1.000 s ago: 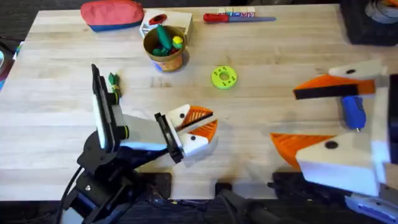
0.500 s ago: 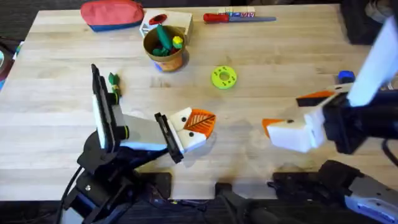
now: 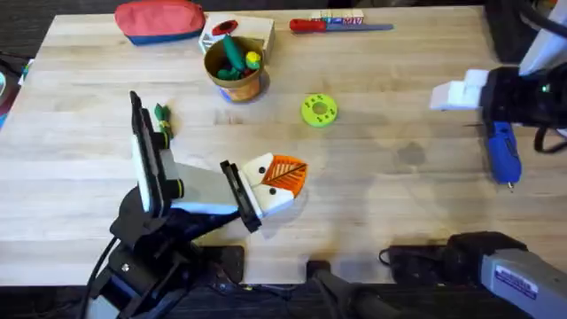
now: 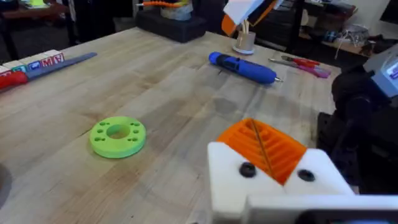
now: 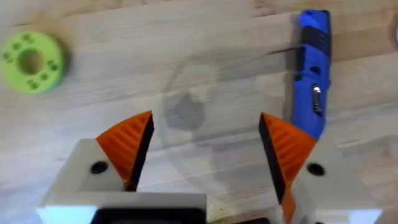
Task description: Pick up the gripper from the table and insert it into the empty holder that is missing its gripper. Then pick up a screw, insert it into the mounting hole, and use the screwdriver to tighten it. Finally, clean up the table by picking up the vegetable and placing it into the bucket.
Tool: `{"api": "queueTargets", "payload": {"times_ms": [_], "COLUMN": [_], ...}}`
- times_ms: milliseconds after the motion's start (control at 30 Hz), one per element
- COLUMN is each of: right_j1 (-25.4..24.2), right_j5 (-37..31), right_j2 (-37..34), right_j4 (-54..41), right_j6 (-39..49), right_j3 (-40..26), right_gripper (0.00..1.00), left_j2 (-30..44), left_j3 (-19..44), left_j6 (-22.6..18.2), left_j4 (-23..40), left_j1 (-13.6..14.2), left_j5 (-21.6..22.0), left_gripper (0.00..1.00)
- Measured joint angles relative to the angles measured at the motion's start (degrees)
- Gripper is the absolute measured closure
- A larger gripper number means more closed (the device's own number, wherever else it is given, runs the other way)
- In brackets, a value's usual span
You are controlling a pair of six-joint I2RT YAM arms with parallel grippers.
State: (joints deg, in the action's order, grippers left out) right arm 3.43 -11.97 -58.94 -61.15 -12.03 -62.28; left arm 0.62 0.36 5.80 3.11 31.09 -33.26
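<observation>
The right gripper (image 5: 205, 155) is hovering wide open, empty, just beside the screwdriver (image 5: 313, 78); descending off-centre risks a finger nudging the round body, which would likely roll from the grasp

Pale wood table (image 3: 399, 213); dark floor; cluttered benches behind.

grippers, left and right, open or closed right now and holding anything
Left gripper: shut, orange pads together, nothing visibly held.
Right gripper: open, nothing between its pads, above the table next to the blue screwdriver.
</observation>
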Motion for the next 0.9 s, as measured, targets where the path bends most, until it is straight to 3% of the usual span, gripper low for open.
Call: {"api": "queueTargets", "payload": {"times_ms": [233, 267, 300, 567, 900], "right_j1": [-18.3, -23.8, -25.4, -32.7, -36.0], "right_j5": [-1.7, -1.2, -0.6, 3.5, 10.5], "right_j2": [-15.5, -21.0, -22.6, -29.2, -34.6], "right_j4": [6.6, 8.4, 9.2, 16.8, 25.6], "right_j6": [7.9, 13.3, 15.2, 27.2, 34.9], "right_j3": [0.1, 0.2, 0.2, 0.2, 0.2], "right_gripper": [0.010, 0.010, 0.010, 0.010, 0.009], "left_j2": [0.0, 0.0, 0.0, 0.0, 0.0], "left_j3": [0.0, 0.0, 0.0, 0.0, 0.0], "left_j6": [0.0, 0.0, 0.0, 0.0, 0.0], "left_j4": [0.0, 0.0, 0.0, 0.0, 0.0], "left_j1": [0.0, 0.0, 0.0, 0.0, 0.0], "left_j5": [0.0, 0.0, 0.0, 0.0, 0.0], "left_gripper": [0.985, 0.985, 0.985, 0.985, 0.985]}}
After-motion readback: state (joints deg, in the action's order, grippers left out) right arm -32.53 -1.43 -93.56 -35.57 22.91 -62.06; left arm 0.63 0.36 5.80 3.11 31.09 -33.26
